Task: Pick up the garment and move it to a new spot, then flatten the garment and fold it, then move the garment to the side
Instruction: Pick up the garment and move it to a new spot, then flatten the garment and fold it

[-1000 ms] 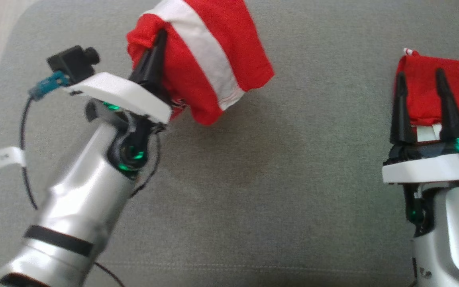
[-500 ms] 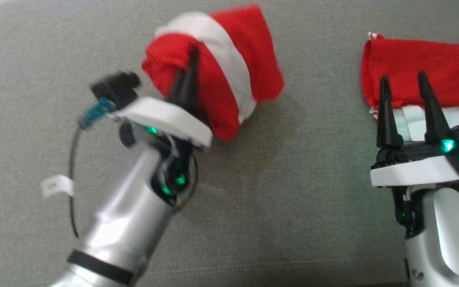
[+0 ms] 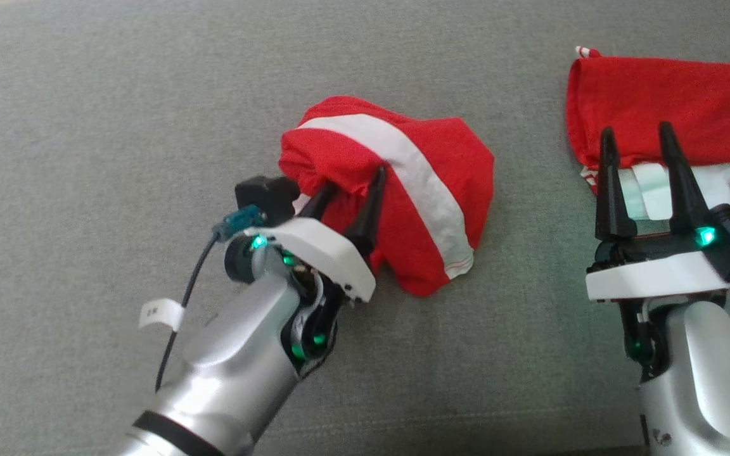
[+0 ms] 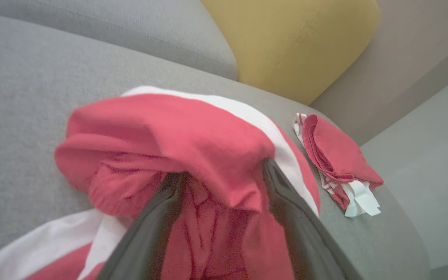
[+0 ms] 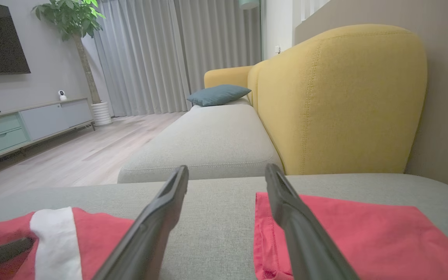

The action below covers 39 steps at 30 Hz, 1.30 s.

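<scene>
The garment (image 3: 428, 177), red with a broad white stripe, lies crumpled on the grey sofa cushion (image 3: 118, 95). My left gripper (image 3: 357, 178) sits at its near left edge with the fingers spread apart, open. In the left wrist view a fold of the garment (image 4: 169, 132) drapes over both tips of the left gripper (image 4: 222, 169), and more red cloth lies between them. My right gripper (image 3: 635, 127) is open and empty, well to the right of the garment. In the right wrist view the right gripper (image 5: 227, 167) hovers over the cushion with the garment (image 5: 53, 233) at lower left.
A second red cloth (image 3: 675, 107), folded flat with white trim, lies right under my right gripper's tips and reaches the right edge of the head view. A yellow backrest (image 5: 340, 97) rises behind the cushion. The cushion's rounded edge (image 4: 410, 225) drops off past the folded cloth.
The left gripper has come down with the garment, which was held up in the air, and has opened its fingers; the garment now rests on the cushion. The head camera has shifted.
</scene>
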Available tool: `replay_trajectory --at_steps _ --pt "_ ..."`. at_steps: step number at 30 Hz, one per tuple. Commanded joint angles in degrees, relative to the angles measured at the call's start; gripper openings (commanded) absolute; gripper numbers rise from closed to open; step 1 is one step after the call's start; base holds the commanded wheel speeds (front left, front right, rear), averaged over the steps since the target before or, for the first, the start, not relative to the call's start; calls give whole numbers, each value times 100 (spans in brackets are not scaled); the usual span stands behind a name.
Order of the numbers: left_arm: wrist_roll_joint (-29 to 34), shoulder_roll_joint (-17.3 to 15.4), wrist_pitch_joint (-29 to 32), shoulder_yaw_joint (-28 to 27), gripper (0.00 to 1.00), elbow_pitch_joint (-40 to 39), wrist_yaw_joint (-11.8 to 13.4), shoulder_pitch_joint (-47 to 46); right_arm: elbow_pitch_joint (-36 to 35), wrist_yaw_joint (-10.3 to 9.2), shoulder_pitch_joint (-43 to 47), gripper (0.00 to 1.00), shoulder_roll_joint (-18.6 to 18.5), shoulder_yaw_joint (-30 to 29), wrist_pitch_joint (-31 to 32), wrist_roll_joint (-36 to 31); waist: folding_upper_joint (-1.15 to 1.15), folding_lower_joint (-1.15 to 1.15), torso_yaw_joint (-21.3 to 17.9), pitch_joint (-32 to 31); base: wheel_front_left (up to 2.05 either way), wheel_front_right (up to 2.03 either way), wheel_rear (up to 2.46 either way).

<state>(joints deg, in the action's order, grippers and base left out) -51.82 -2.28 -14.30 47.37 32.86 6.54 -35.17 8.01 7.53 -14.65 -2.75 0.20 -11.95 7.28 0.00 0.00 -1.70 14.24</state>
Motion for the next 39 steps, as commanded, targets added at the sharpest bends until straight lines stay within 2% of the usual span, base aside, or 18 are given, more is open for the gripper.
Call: replay_trajectory --at_steps 1,7,15,20,24,31,34,39 --pt "118 -61 -69 -252 100 -165 -20 -328 -159 -4 -136 100 -13 137 -44 13 0 0 69 -33 0 0 0" --pt "780 -145 -70 -871 100 -345 -80 -370 -62 -4 -58 100 -13 51 -29 -45 0 0 371 -257 0 0 0" --pt "1422 -736 -70 -1609 100 -916 -283 -58 104 -4 134 100 -13 40 22 -79 0 0 740 -636 0 0 0" --pt "1828 -1129 -70 -2250 100 -1518 -398 559 224 -4 299 100 -13 129 -7 -26 0 0 821 -820 0 0 0" --pt "2257 -1337 -70 -2703 100 -2081 -619 1342 280 -4 465 100 -13 293 -72 122 0 0 766 -961 0 0 0" --pt "2828 -1127 -70 -3357 100 -2659 -755 2408 323 -4 759 100 -13 399 -152 268 0 0 653 -1149 0 0 0" --pt "2988 -847 -70 -3716 100 -2859 -801 2770 330 -4 828 100 -13 481 -171 294 0 0 565 -1196 0 0 0" --pt "3339 -534 -70 -4048 100 -2957 -1022 3055 342 -4 890 100 -13 536 -186 337 0 0 488 -1246 0 0 0"
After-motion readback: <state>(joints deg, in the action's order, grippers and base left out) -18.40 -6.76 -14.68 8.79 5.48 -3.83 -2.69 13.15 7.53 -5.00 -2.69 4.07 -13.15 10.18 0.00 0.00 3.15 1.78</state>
